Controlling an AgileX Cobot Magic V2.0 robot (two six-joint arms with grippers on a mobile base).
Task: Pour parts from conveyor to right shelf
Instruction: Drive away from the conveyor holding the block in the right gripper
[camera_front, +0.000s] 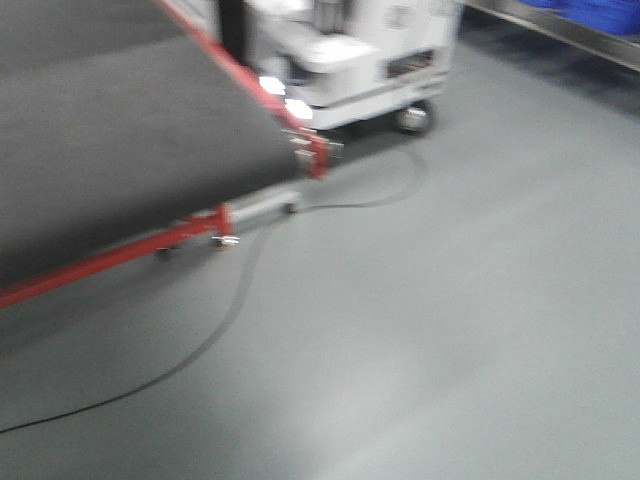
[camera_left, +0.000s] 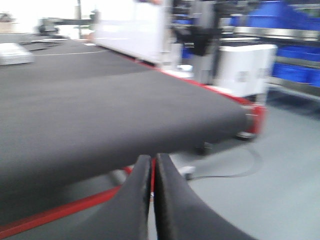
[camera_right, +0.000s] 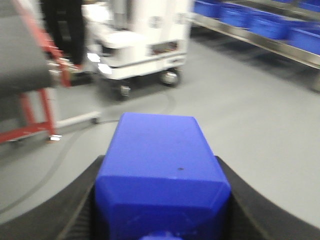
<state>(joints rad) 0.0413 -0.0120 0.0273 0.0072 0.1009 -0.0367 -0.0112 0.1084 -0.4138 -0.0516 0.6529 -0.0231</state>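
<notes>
A bright blue part (camera_right: 160, 170) fills the bottom of the right wrist view. My right gripper (camera_right: 159, 167) is shut on it, with a black finger (camera_right: 75, 210) pressed against each side, above grey floor. The dark grey conveyor (camera_front: 120, 140) with its red edge strip lies at the left of the front view, and nothing shows on its belt (camera_left: 100, 110). My left gripper (camera_left: 152, 167) is shut and empty, its tips just below the belt's near edge. The right shelf (camera_right: 260, 30) with blue bins runs along the far right (camera_left: 295, 65).
A white wheeled machine (camera_front: 350, 60) stands past the conveyor's end (camera_right: 140, 45). A black cable (camera_front: 230, 310) snakes over the grey floor from the conveyor's red frame (camera_front: 120, 255). Open floor lies between conveyor and shelf. All views are motion-blurred.
</notes>
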